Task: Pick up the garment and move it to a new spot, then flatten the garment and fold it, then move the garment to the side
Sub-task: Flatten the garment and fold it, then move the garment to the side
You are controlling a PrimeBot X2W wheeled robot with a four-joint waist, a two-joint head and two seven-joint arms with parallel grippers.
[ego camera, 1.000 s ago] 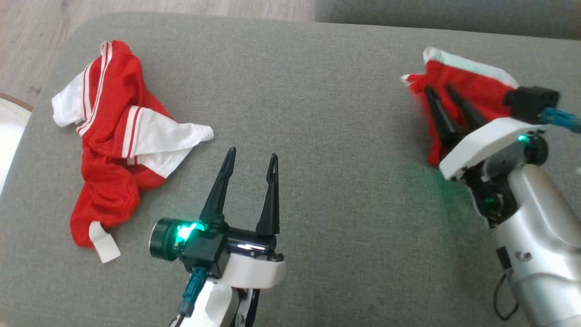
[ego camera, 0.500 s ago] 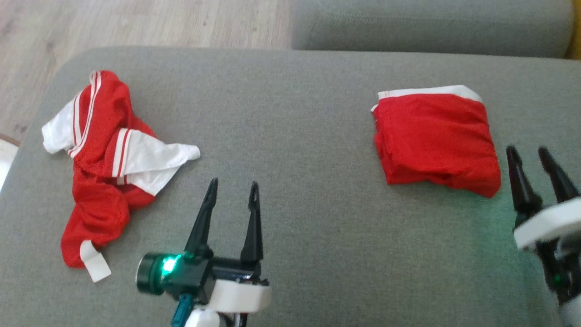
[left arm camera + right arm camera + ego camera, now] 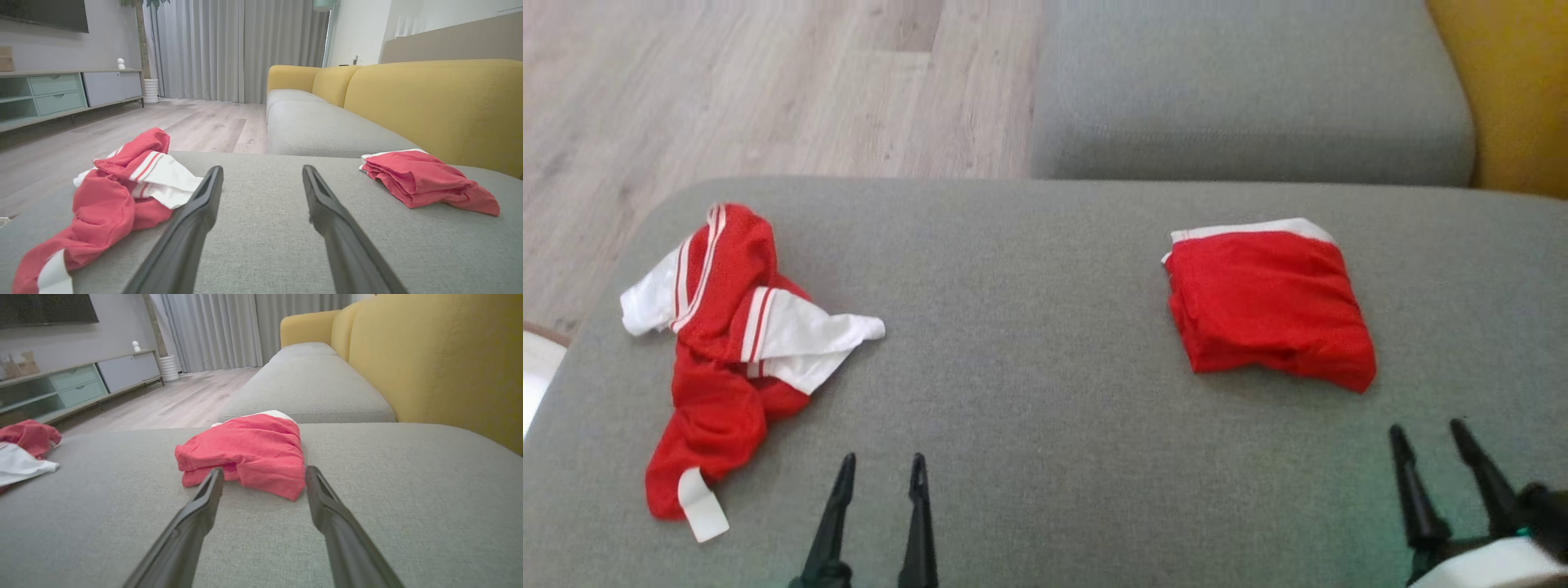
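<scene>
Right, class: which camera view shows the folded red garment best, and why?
The head view: it looks down on the folded red garment, showing its whole outline and the white band along its far edge. The right wrist view shows it close but low, layered near edge foremost. The left wrist view shows it side-on, at right.

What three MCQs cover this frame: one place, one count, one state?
1. Where on the grey cushion does the folded garment lie?
A) robot's right part
B) robot's left part
C) dead centre
2. How many red garments are on it?
A) one
B) two
C) three
3. The right claw is:
A) shut on cloth
B) open, empty
C) shut, empty

Key: 1A, the head view shows it on the right part; 2B, the folded one plus the crumpled garment at left; 3B, its fingers stand apart, short of the cloth.
</scene>
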